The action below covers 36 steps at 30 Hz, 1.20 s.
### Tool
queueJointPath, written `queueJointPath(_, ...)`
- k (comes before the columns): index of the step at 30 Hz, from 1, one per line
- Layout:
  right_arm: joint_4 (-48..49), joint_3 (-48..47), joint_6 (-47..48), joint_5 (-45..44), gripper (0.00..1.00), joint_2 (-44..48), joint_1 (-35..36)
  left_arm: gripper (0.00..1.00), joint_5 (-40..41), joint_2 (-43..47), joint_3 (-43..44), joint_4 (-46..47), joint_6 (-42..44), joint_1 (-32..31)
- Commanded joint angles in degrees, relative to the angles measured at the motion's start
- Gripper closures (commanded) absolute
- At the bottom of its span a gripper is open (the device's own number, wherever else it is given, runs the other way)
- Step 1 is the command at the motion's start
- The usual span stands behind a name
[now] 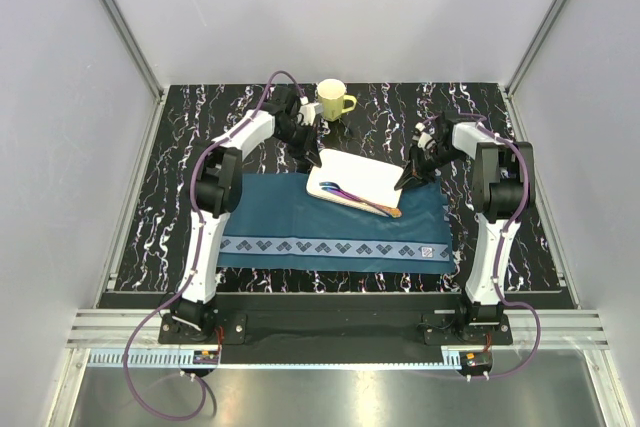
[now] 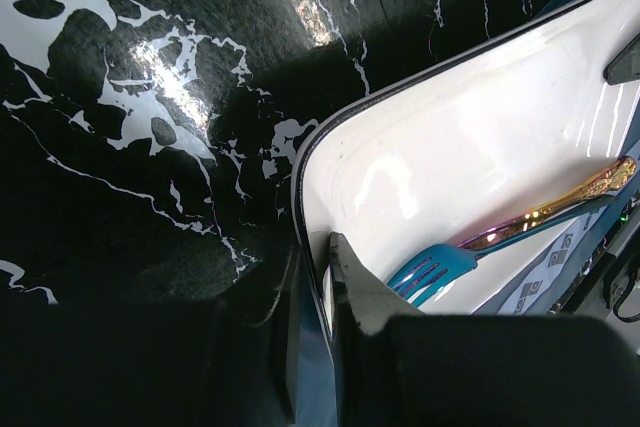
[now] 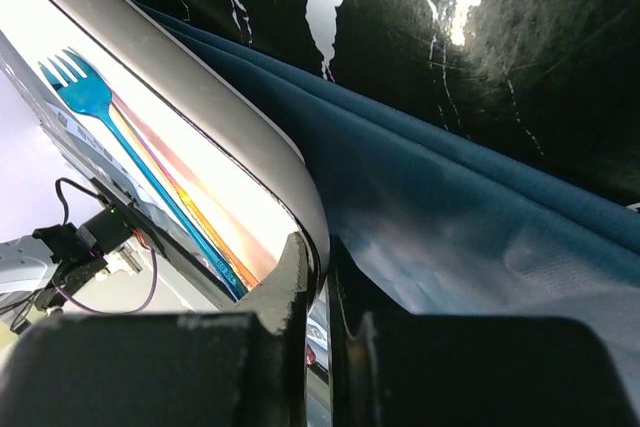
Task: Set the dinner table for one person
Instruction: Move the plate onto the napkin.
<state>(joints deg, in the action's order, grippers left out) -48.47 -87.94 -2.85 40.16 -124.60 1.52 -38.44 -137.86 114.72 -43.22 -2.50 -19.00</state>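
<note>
- Across most of the top view spreads the black worktop (image 1: 180,167) with white marble veins, the two arm bases bolted at its near edge.
- A dark blue placemat (image 1: 300,212) with a patterned near border lies on the worktop in front of the arms.
- A white rectangular plate (image 1: 365,175) sits askew over the placemat's far edge, its far left corner out over bare worktop.
- A blue fork (image 1: 335,188) lies in the plate with a second utensil (image 1: 385,209) beside it. That one has a gold, rainbow-tinted handle, and its head is too small to identify.
- A yellow mug (image 1: 332,100) stands upright on the worktop beyond the plate, apart from it.
- The left jaws are closed onto the plate's far left corner, one of the fingers (image 2: 355,287) inside the rim and the other outside.
- The right jaws pinch the plate's right corner the same way, with the fingers (image 3: 290,282) either side of the rim and the placemat just beneath.
- Whether the plate rests on the cloth or hangs just clear of it I cannot tell.
</note>
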Motion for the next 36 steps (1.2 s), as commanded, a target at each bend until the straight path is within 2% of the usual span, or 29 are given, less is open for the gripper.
queueJointPath(1,1.89,-2.76,3.2,1.76,1.0,-0.12,2.79,1.0,-2.61,0.75,0.86,1.39,2.06,-1.74)
queueJointPath(16,-0.13,-6.98,3.73,4.4,1.0,-0.47,6.48,1.0,-4.45,2.16,3.23,0.95,0.57,-2.97)
queueJointPath(36,-2.07,-9.35,4.7,7.3,1.0,-2.14,9.12,1.0,-6.12,5.59,2.09,-0.64,0.39,-3.32)
